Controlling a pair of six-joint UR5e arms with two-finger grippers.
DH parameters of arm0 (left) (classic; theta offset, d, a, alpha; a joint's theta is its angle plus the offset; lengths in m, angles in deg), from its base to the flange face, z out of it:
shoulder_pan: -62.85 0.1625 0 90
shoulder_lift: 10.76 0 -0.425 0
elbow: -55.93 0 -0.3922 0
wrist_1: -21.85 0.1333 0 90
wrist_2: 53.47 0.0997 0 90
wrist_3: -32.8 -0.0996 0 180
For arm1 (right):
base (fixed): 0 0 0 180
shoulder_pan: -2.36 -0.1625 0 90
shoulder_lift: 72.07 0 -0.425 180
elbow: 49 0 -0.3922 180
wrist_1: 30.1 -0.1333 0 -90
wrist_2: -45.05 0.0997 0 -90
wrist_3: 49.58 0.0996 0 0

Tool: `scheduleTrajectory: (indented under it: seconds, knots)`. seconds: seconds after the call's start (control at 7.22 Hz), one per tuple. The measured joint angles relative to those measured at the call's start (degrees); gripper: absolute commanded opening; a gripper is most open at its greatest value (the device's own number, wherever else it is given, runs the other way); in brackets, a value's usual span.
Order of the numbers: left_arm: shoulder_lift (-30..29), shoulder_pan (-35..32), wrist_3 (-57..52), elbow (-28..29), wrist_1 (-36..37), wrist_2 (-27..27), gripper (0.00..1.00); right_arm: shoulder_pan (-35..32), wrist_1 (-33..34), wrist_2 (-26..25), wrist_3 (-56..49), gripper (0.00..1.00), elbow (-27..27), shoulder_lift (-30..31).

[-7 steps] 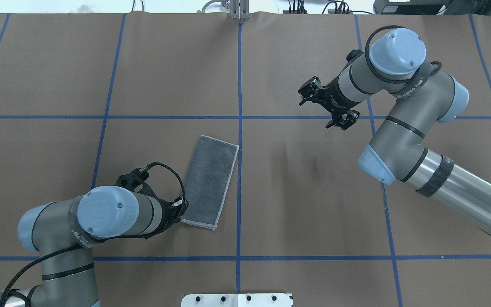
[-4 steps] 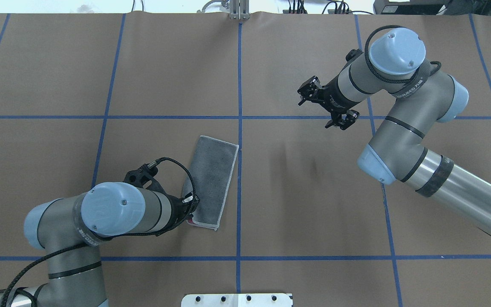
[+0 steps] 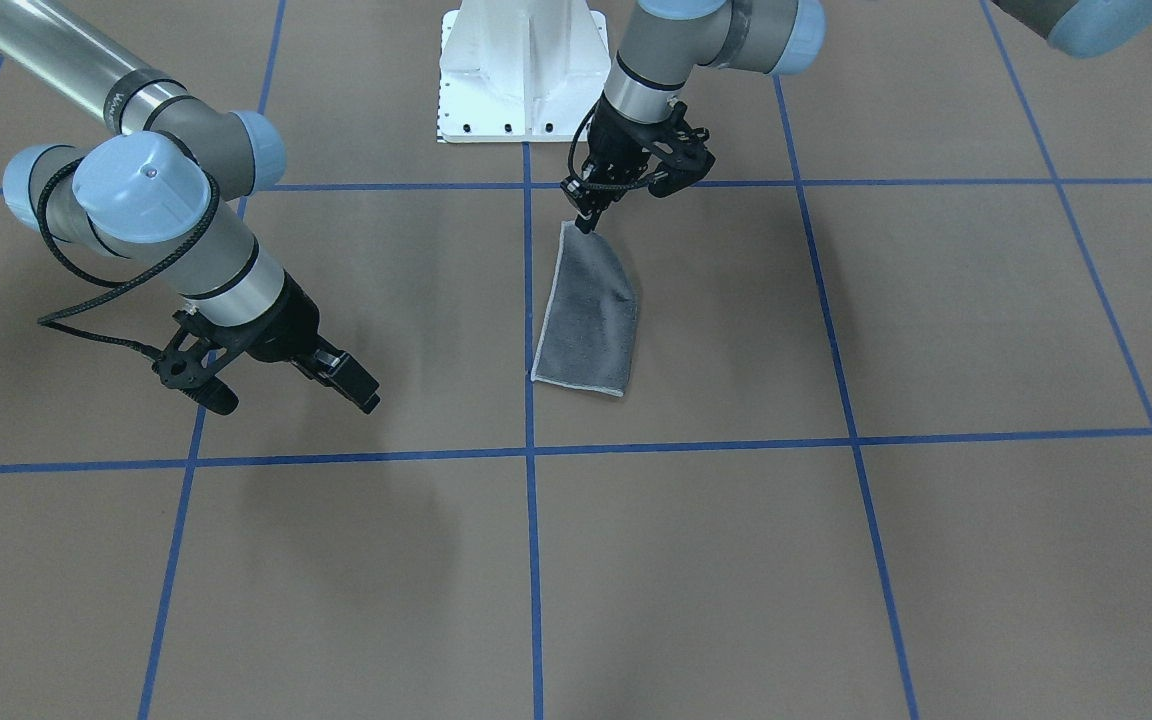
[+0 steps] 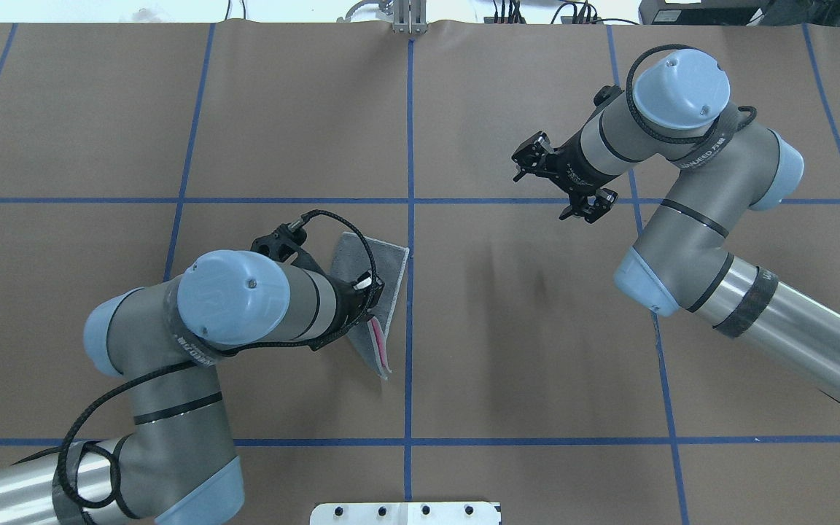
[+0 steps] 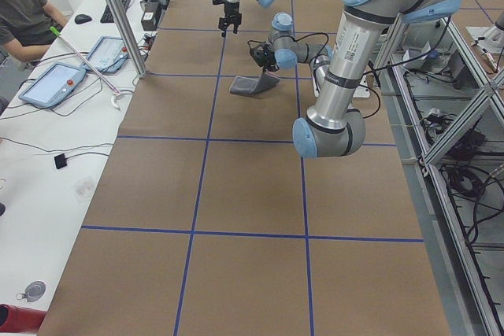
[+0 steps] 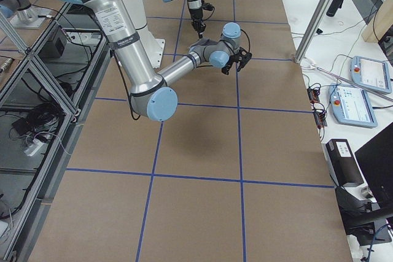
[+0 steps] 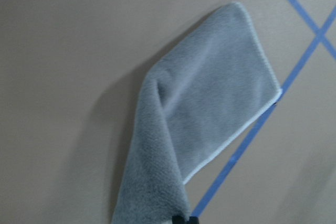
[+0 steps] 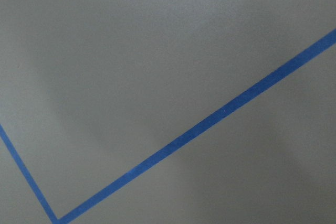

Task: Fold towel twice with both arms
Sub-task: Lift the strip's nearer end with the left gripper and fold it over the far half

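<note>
Left hand (image 3: 586, 218) pinched shut on the towel (image 3: 591, 320) at its robot-side corner. That end is raised; the far end lies flat on the bench (image 3: 836, 560), grey up, beside a blue tape line (image 3: 529, 500). Probably gripping both layers, hard to tell. Right hand (image 3: 291, 398) wide open, empty, well apart.

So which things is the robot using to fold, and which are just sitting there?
For the job: the towel, one end lifted; the left gripper, shut on it; the right gripper, open, apart from it.
Just about: the white base; the blue tape lines; the control screens.
</note>
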Motion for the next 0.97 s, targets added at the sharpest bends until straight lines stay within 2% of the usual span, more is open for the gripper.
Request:
scheduleTrajectory:
  seconds: [0.42,0.97]
  knots:
    - [-4.8,-4.7,-0.5,7.6,-0.8,-0.2,0.00,0.0,0.0,0.1,-0.1,1.00,-0.2,0.2]
    - [-7.6,-8.7,-0.8,16.2,-5.9,-2.5,0.00,0.1,0.0,0.0,-0.2,1.00,-0.5,0.1]
